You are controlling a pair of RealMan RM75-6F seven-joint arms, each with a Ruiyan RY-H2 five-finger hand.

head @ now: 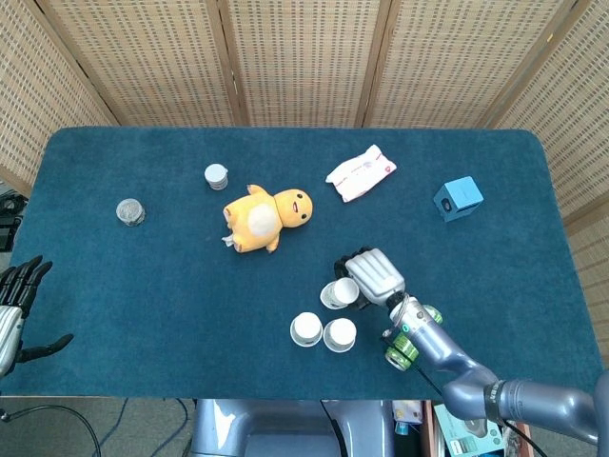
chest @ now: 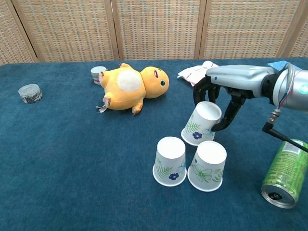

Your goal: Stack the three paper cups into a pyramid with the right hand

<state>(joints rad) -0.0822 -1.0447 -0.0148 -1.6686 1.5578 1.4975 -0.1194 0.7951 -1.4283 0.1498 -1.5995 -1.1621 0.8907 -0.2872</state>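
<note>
We count three paper cups: two upturned side by side near us, one on the left, the other on the right, and a third tilted behind them. Far left sit two small round containers. There is one yellow plush toy, one white packet, one blue box and one green can.

Yellow plush toy lying mid table, small white jar just behind it, clear round container far left, white packet, blue box, green can on its side near the front edge.

Two inverted floral paper cups touch (third cup tilted behind, raised).
</note>
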